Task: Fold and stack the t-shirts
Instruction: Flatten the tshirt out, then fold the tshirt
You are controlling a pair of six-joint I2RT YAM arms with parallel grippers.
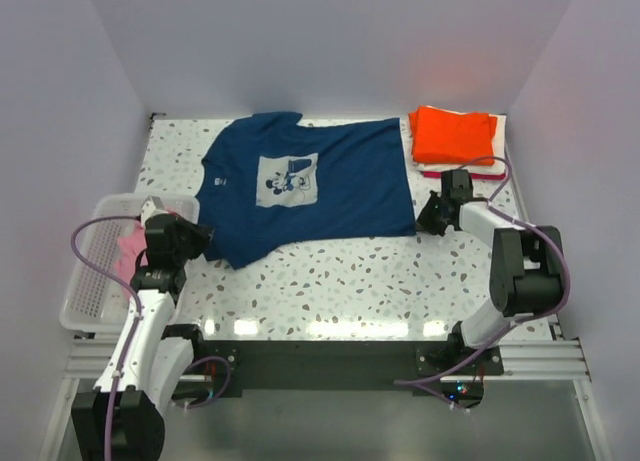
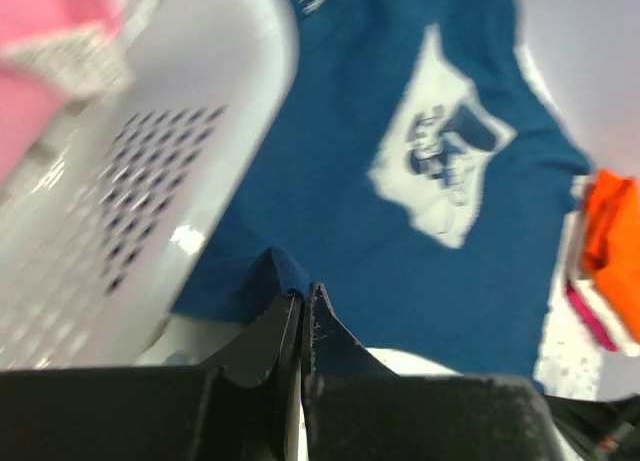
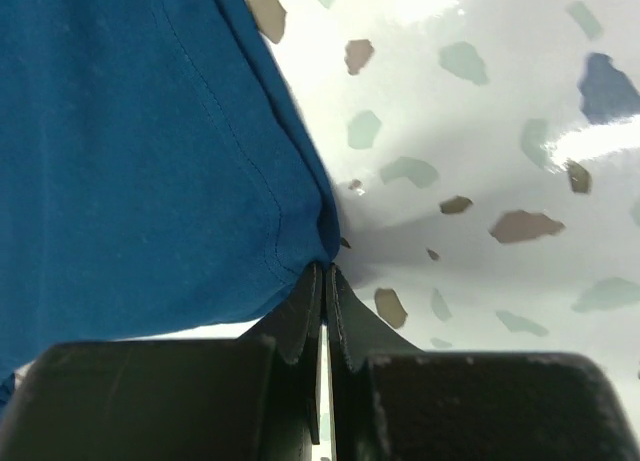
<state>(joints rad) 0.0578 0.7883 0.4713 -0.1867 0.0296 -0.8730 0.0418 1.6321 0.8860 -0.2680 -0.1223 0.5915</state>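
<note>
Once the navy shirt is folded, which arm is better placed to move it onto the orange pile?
Right, probably. The right gripper pinches a corner of the navy shirt close to the orange pile; the left gripper grips the opposite corner beside the basket.

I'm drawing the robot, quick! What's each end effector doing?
Left end effector: closed, pinching an edge of the navy t-shirt.
Right end effector: closed, pinching a corner of the same shirt.

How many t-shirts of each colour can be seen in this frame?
navy t-shirt: 1
orange t-shirt: 1
white t-shirt: 1, only an edge shows
red t-shirt: 1, only an edge shows
pink t-shirt: 1, in the basket
Total: 5
</note>
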